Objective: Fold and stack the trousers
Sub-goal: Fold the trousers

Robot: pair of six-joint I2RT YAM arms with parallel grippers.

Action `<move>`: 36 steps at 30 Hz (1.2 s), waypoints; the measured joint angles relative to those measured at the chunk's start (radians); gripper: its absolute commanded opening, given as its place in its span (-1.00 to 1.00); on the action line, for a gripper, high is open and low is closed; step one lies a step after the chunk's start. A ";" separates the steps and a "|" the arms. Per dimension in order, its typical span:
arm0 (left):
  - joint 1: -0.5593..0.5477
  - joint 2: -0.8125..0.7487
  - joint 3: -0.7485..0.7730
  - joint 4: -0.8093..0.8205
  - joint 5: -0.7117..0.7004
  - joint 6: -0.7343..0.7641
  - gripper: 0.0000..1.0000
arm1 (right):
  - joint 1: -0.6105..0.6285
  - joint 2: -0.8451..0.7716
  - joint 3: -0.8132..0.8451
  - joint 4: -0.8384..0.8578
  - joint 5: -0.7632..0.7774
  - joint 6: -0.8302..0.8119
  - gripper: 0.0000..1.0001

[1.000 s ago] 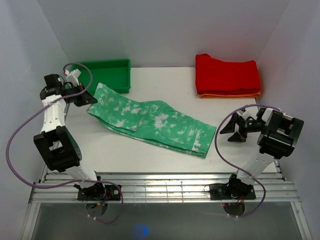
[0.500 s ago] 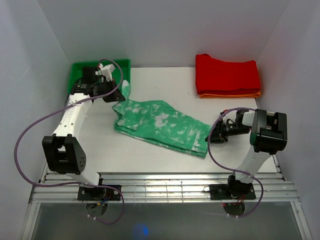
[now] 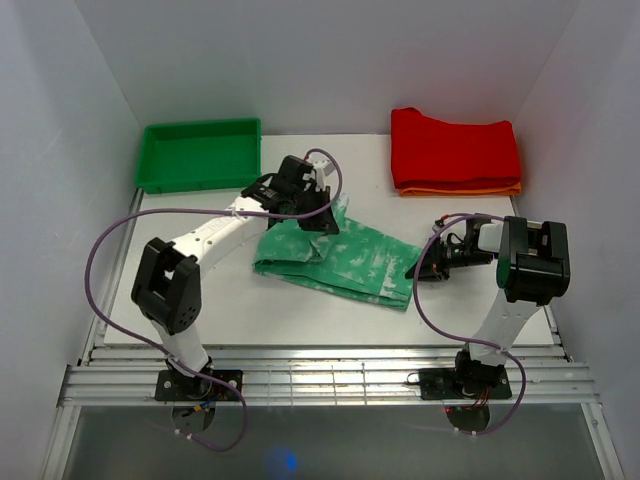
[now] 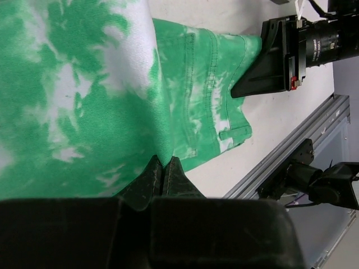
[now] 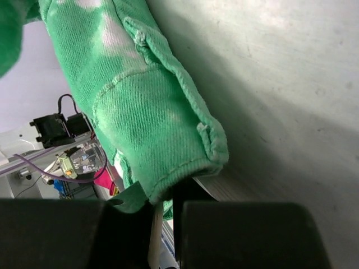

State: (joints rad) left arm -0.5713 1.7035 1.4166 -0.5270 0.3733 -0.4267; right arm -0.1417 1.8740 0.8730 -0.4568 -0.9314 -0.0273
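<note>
The trousers (image 3: 350, 262), mint green with white blotches, lie in the middle of the table, their left part lifted and doubled over toward the right. My left gripper (image 3: 327, 224) hangs over their far edge, shut on a fold of the cloth; in the left wrist view its fingertips (image 4: 152, 171) pinch the trousers (image 4: 84, 101). My right gripper (image 3: 413, 272) sits at the trousers' right end, shut on the waistband edge (image 5: 168, 174). In the left wrist view the right gripper (image 4: 269, 61) is seen against that waistband.
A plain red folded garment (image 3: 455, 148) lies on an orange one (image 3: 460, 189) at the back right. A green bin (image 3: 200, 155) stands at the back left. The white table (image 3: 250, 305) ends in a metal rail (image 3: 320, 380) at the front.
My left arm has swung right from the table's left edge, carrying the leg end over the trousers. The right gripper has moved in to the waistband and shut on it.
</note>
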 measured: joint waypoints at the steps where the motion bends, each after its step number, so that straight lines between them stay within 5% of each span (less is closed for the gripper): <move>1: -0.022 0.024 0.006 0.010 -0.006 -0.019 -1.00 | 0.002 0.000 0.000 0.005 -0.001 0.003 -0.84; 15: -0.270 0.257 0.078 0.094 -0.098 -0.237 -1.00 | 0.056 0.000 -0.006 0.090 -0.014 0.063 -0.85; 36: -0.354 0.404 0.250 0.089 -0.108 -0.363 -1.00 | 0.084 0.000 -0.033 0.162 -0.022 0.118 -0.84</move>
State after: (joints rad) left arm -0.9253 2.1075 1.6665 -0.4377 0.2649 -0.7895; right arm -0.0582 1.8740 0.8402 -0.2951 -0.9535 0.0906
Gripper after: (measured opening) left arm 0.023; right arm 0.103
